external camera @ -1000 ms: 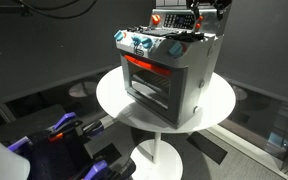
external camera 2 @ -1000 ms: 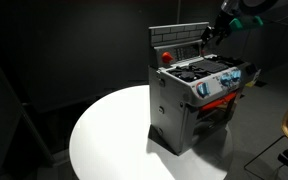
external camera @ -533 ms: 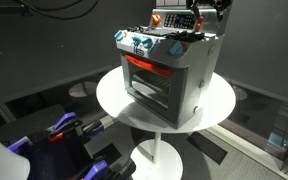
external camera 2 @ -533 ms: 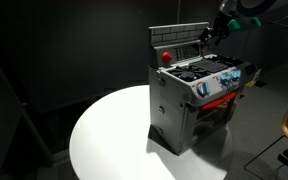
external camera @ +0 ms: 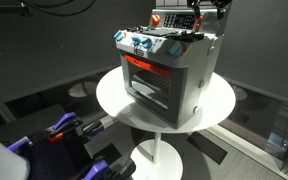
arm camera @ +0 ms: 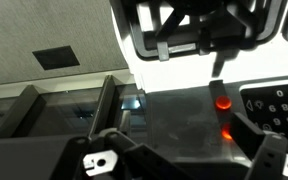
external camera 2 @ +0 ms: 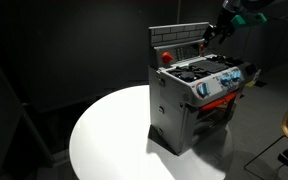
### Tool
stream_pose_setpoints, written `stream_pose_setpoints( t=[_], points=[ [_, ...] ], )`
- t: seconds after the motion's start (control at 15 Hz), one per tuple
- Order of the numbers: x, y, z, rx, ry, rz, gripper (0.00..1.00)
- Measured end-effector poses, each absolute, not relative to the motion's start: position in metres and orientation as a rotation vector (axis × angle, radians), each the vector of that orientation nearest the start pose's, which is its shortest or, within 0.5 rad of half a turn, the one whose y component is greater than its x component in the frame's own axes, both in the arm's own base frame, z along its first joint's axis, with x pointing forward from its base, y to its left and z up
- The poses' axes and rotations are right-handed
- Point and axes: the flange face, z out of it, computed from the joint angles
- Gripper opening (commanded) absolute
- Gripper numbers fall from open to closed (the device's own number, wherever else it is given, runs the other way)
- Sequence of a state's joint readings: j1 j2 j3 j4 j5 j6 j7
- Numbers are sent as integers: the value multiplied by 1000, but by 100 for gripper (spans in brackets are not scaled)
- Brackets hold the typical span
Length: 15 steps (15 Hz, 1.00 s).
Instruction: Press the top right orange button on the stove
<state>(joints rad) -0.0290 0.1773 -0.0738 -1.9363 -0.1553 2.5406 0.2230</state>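
The silver-grey toy stove [external camera: 174,70] stands on a round white table [external camera: 114,100]; it also shows in an exterior view [external camera 2: 189,105]. Its dark upright back panel [external camera 2: 179,40] carries a red knob [external camera 2: 165,57]. My gripper [external camera: 197,18] hovers at the panel's far end, above the cooktop, as also seen in an exterior view [external camera 2: 210,38]. In the wrist view the gripper [arm camera: 189,160] is open and empty, its fingers spread at the bottom edge. Between them lies the dark panel [arm camera: 174,115] with two glowing orange buttons, one [arm camera: 223,101] above the other [arm camera: 227,131].
The stove's blue-white front knobs [external camera 2: 219,83] and glass oven door [external camera: 144,85] face away from the gripper. A dark backdrop surrounds the table. Purple and black equipment [external camera: 59,135] sits low beside the table.
The arm has shifted only very slightly near the back panel. The stove has not moved.
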Motion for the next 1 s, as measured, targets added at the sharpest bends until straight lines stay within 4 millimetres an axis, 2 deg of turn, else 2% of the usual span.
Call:
stream_pose_setpoints(
  t=[0.6,1.0],
  points=[
    [586,-66,472,-3221,401,-354,100],
    [546,-55,477,-3187,404,-38,100]
  ],
)
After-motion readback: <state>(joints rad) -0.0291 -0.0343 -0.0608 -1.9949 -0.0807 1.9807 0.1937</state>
